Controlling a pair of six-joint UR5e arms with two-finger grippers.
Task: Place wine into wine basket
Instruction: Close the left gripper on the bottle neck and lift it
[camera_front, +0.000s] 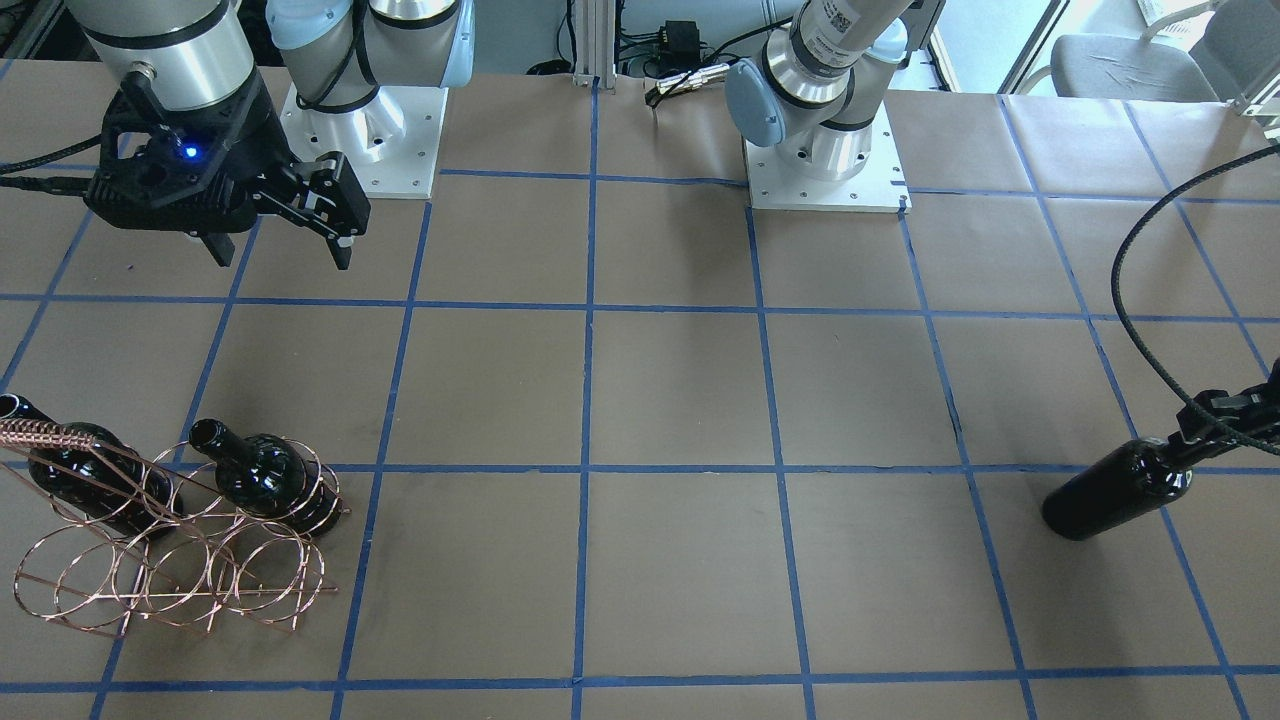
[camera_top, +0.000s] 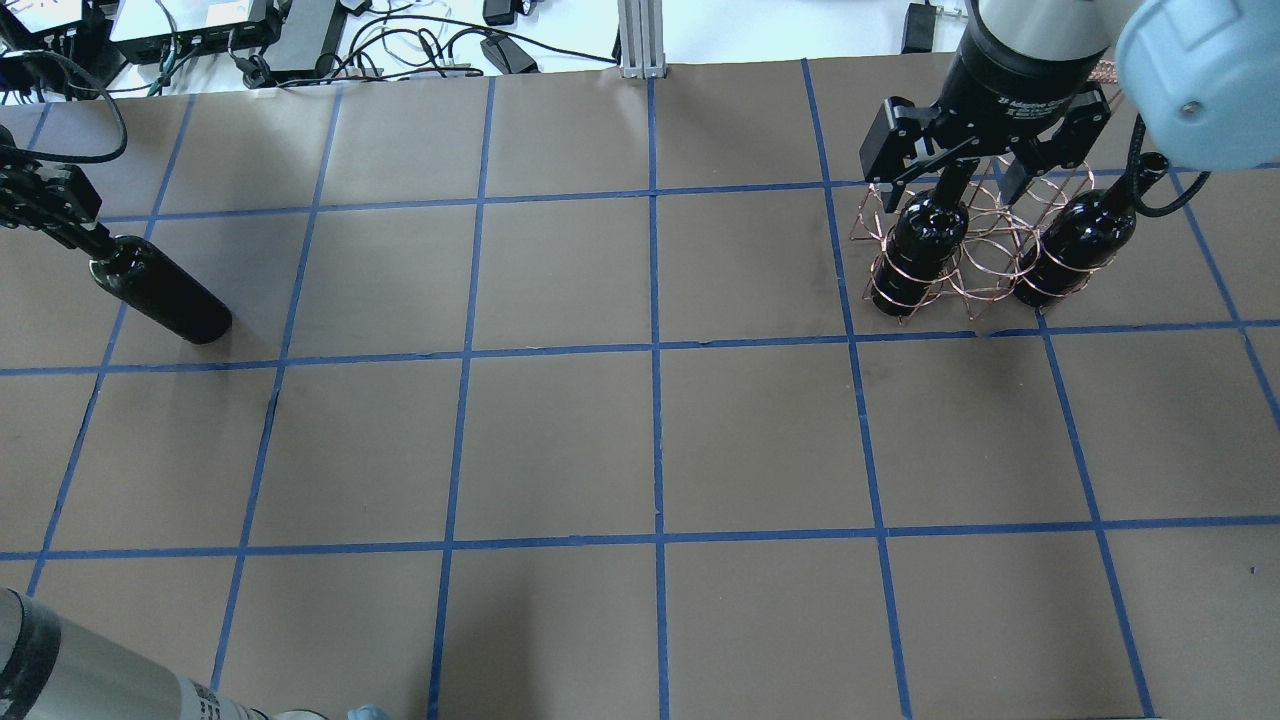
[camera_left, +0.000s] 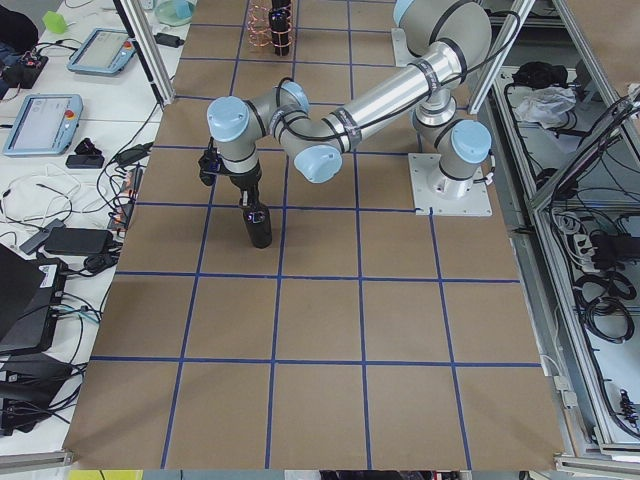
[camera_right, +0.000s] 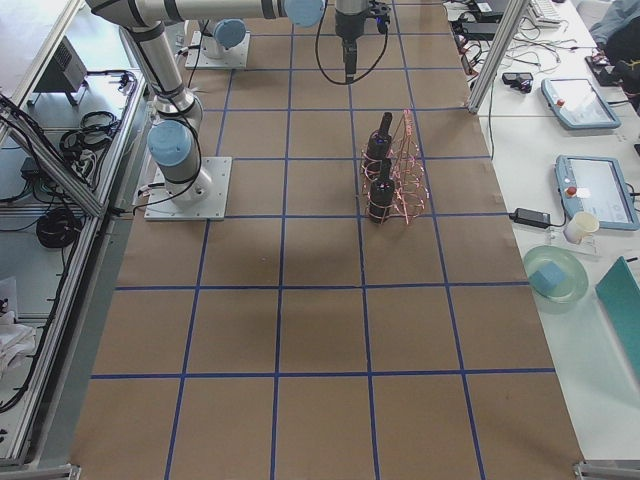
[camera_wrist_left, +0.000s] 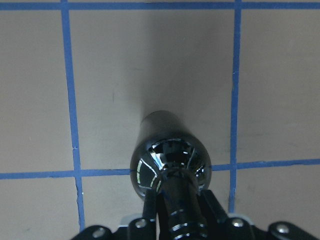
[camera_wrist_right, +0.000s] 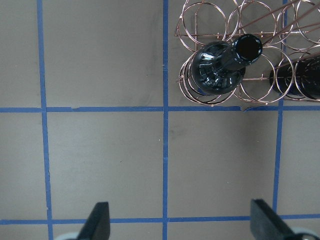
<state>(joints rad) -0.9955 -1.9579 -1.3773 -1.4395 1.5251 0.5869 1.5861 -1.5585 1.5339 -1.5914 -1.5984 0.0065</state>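
Two bottles (camera_front: 265, 480) sit in the basket (camera_front: 150, 590); we see the left claw (camera_front: 1190, 435) clamped on the neck of the third wine (camera_front: 1110, 495), upright, well apart across the worktop (camera_front: 680, 400), the right claw (camera_front: 280, 255) spread wide.

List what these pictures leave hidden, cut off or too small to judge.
Front-facing view: left tool, holding the wine, cut by the right edge.
Right wrist view: second racked bottle cut by the right edge.
Exterior left view: wine basket tiny at top edge, hoops unreadable.
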